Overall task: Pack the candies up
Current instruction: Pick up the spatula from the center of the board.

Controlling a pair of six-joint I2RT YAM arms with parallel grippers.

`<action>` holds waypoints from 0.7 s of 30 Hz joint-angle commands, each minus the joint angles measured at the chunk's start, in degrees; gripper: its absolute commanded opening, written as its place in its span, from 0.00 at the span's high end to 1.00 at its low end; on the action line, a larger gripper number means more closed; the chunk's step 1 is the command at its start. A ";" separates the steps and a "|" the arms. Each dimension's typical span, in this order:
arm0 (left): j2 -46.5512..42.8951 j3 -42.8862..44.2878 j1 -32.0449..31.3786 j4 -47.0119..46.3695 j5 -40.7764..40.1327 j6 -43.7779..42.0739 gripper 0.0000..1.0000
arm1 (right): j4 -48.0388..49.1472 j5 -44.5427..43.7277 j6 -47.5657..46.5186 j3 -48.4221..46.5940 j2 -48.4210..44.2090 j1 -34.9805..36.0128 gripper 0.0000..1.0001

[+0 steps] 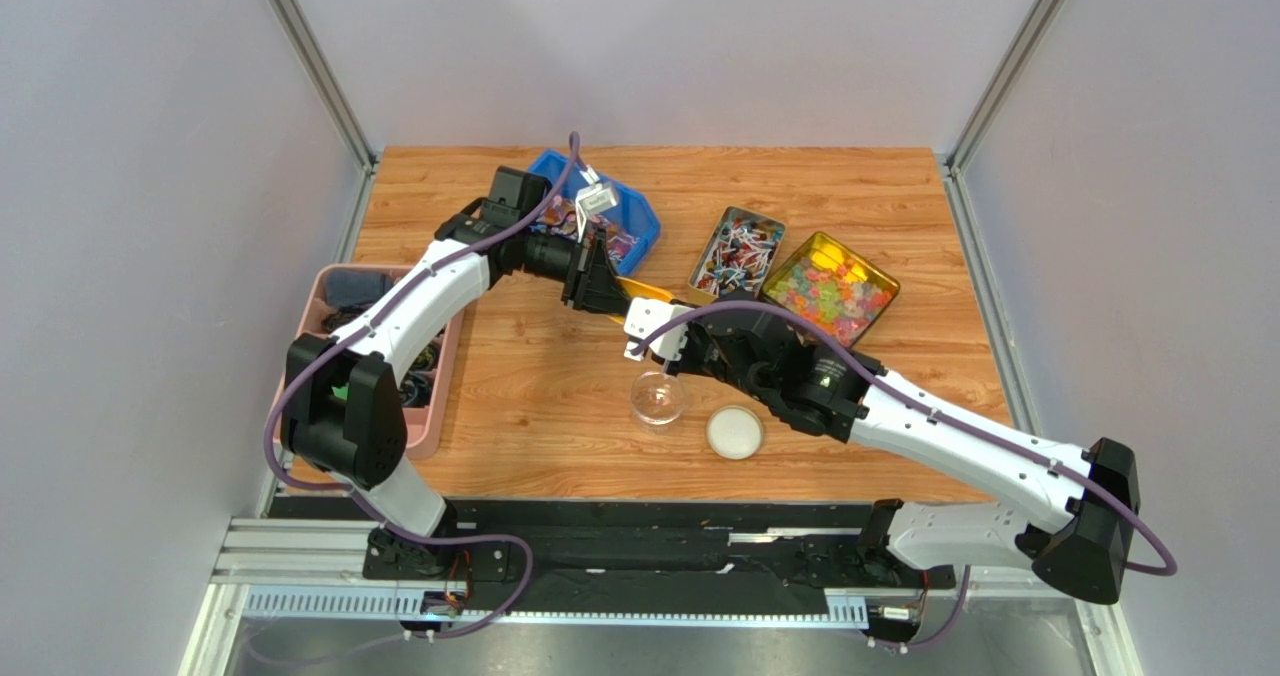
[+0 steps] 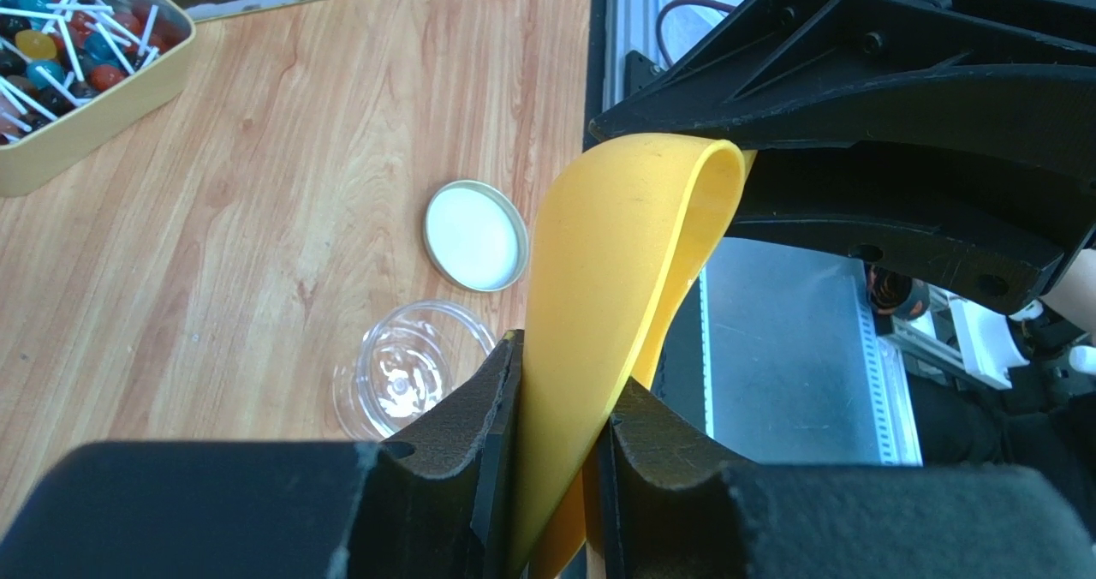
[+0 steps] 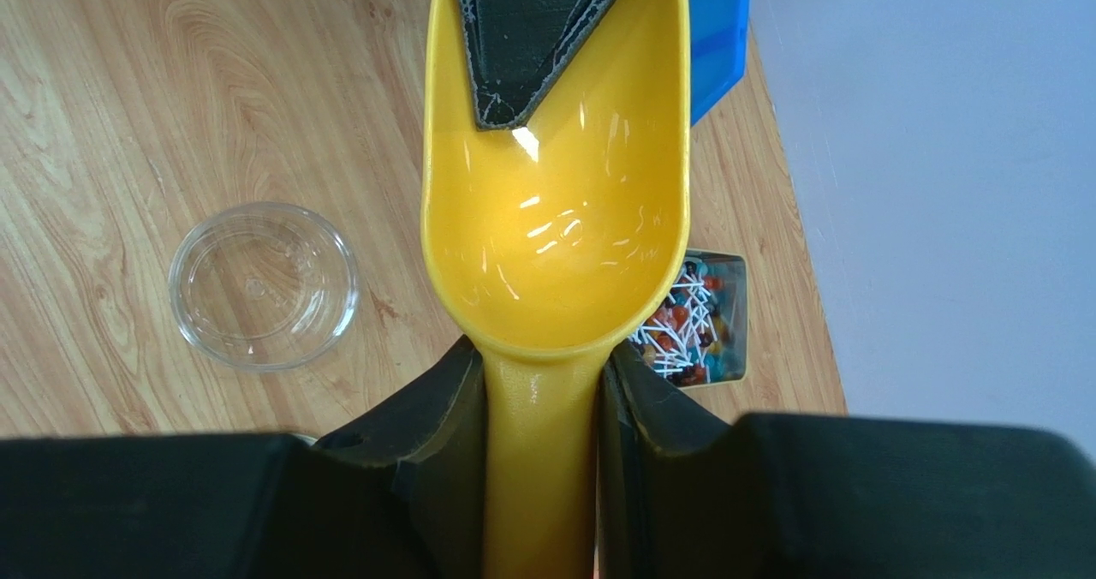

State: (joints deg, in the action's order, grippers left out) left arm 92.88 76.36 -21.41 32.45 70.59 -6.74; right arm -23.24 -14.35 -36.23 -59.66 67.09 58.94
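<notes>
table: light wooden tabletop (image 1: 526, 391); both arms meet over its middle.
bin: blue plastic bin (image 3: 721, 27) at the far side, with the left arm reaching across it.
tin: open metal tin of stick lollipops (image 1: 736, 249) near the bin. Risk: it is a look-alike source and could get scooped by mistake.
left gripper (image 2: 560, 406): clenched on the front lip of the yellow plastic scoop (image 3: 553, 219), one finger inside the bowl.
right gripper (image 3: 540, 374): clamped on the scoop's handle.
risk: two grips on one rigid scoop. If either arm moves before the other lets go, the scoop likely twists, slips or drops.
jar: clear round jar (image 3: 264, 284) just beside the scoop, empty. It looks light, so a dropped scoop would tip it.
candies (image 1: 562, 217): tiny shiny wrapped sweets, pink/red/blue mix, heaped in the blue bin and partly hidden by the arm. None in the scoop.
</notes>
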 commanded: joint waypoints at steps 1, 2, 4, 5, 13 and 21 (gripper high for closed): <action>0.63 1.60 -1.79 -0.54 -0.10 -4.16 1.00 | 7.51 3.89 1.95 -5.03 -2.05 0.30 0.71; 0.72 1.60 -1.79 -0.54 -0.19 -4.07 1.00 | 7.51 3.80 2.04 -5.03 -2.14 0.30 0.69; 0.72 1.78 -1.97 -0.45 -0.19 -4.15 1.00 | 7.69 3.72 1.95 -4.85 -2.14 0.30 0.60; 0.72 1.78 -1.88 -0.37 -0.36 -4.16 1.00 | 7.69 3.71 2.04 -4.77 -1.96 0.30 0.58; 0.72 1.87 -1.97 -0.28 -1.15 -4.16 1.00 | 7.78 2.48 1.78 -4.77 -1.79 0.21 0.56; 0.90 1.60 -1.97 -0.28 -1.59 -4.24 1.00 | 6.19 4.15 2.74 -5.47 -3.37 0.30 0.69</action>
State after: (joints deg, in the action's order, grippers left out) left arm 93.08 76.47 -22.06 32.40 70.02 -7.97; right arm -25.04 -13.10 -35.31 -60.40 66.67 58.94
